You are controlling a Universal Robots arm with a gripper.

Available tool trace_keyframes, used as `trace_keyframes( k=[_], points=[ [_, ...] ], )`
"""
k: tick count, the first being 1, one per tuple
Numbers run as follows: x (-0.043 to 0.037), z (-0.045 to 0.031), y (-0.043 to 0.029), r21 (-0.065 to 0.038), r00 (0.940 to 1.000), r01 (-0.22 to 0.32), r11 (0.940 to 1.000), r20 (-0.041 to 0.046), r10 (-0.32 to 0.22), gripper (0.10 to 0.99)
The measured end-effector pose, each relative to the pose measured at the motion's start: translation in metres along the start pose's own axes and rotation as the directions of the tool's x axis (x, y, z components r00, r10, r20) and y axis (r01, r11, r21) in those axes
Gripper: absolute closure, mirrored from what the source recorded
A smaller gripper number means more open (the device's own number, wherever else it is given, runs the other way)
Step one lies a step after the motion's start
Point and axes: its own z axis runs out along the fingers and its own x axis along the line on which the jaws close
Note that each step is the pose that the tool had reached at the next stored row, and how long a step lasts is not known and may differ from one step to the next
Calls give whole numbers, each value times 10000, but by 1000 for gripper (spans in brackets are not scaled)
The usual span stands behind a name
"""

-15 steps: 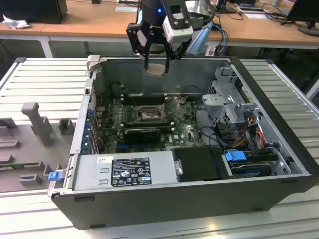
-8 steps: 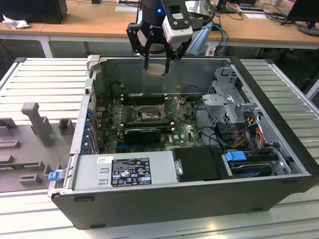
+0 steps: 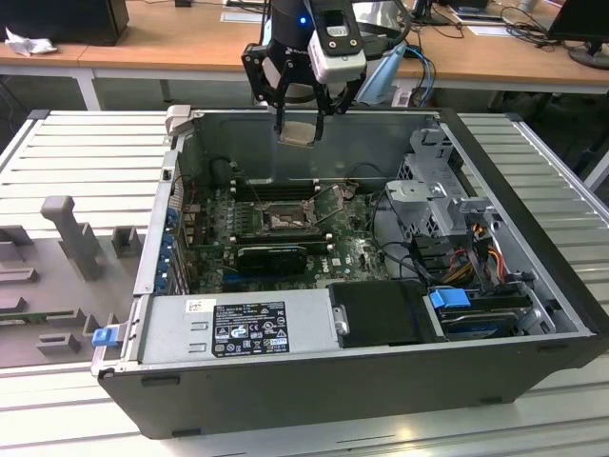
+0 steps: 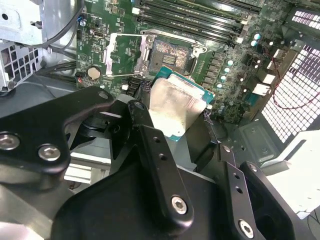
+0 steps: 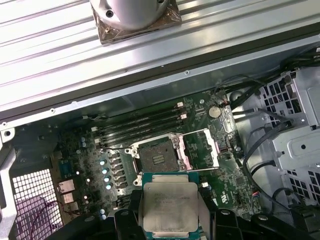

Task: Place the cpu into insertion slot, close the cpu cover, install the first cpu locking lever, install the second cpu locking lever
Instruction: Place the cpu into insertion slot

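Note:
My gripper (image 3: 298,116) hangs above the open computer case, near its back wall, shut on the cpu (image 3: 297,132), a pale silver square chip on a green base. In both wrist views the cpu (image 5: 170,207) (image 4: 176,106) sits flat between the black fingers (image 4: 141,118). Below it on the green motherboard, the insertion slot (image 5: 157,158) (image 4: 172,52) (image 3: 284,220) lies bare and dark inside its metal rim. The cpu cover (image 5: 205,147) (image 4: 123,53) is swung open beside the slot. Thin wire levers (image 3: 330,196) stand raised near it.
The case's back wall (image 3: 314,148) is just behind the gripper. Memory slots (image 5: 140,125) run beside the socket. A black card (image 3: 272,255), a grey power supply (image 3: 238,326), a drive cage (image 3: 433,190) and loose cables (image 3: 476,252) fill the case. Grey fixtures (image 3: 71,233) stand outside it.

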Motion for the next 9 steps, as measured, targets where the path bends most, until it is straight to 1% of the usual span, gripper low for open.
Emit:
trace_keyframes(
  k=[9],
  points=[
    [0,2,0,-7,9995,-302,9995,27,302,557]
  ],
)
